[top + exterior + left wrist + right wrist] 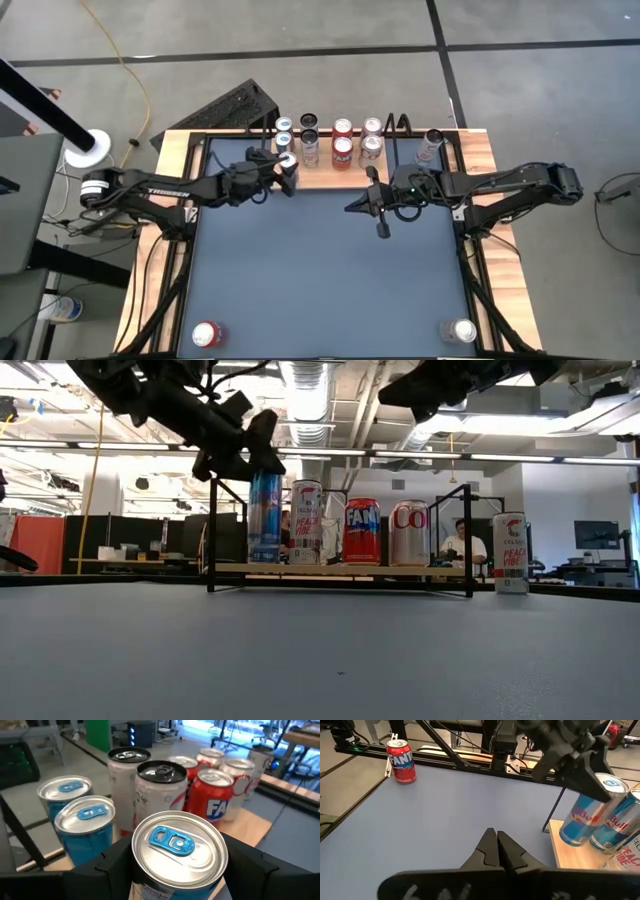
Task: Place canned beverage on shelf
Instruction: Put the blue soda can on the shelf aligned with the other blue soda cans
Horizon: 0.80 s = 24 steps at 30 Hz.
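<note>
1. Left gripper [287, 170]: fingers [117, 857] clamp both sides of a blue slim can [176, 855], silver lid with blue tab facing up.
2. Held can sits at the left front corner of the shelf [330, 178]; in the low view its base looks level with the board, though contact cannot be confirmed.
3. Just behind it, 2 more blue slim cans [82, 827] stand upright on the shelf.
4. Remaining shelf row, left to right in the low view: white Peach Vibe can [306, 522], red Fanta can [362, 531], silver Coke can [408, 532]. High view shows a second rank behind them.
5. Shelf: light-wood board, black wire side frames, at the far edge of the blue worktop [330, 270].
6. 1 white can [430, 146] stands off the shelf, to its right.
7. Right gripper [382, 228]: fingers [490, 851] pressed fully together, empty, above the worktop in front of the shelf's right half.
8. Near worktop corners: red can [206, 335] left, silver can [461, 331] right.
</note>
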Motion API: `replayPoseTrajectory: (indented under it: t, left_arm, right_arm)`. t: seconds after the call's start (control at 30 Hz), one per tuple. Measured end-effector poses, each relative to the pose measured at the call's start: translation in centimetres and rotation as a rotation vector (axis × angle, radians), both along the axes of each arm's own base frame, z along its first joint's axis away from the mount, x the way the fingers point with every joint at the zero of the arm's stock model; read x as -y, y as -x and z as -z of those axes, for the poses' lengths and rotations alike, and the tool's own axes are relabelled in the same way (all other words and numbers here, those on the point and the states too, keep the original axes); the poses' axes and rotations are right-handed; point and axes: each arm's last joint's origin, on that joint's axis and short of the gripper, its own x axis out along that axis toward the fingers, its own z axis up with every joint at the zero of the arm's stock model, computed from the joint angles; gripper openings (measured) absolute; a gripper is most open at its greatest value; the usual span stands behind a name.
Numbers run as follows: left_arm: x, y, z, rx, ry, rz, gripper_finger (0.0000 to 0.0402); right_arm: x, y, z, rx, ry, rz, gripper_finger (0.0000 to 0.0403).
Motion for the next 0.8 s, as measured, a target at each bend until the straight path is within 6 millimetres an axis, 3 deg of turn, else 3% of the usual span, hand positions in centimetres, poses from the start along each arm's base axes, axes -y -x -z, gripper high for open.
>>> replayPoseTrajectory:
  t: [0.27,0.8]
  left_arm:
    - [-0.2,-1.4,1.1,-0.043,-0.023,-0.099,0.0229]
    - [3.1,-2.7,-1.1,-0.036,-0.073,-0.091,0.0229]
  right_arm:
    - [0.0,0.0,0.0,-0.004,-0.007,0.002,0.0]
    - [-0.1,0.0,0.1,-0.008,-0.013,-0.014,0.0]
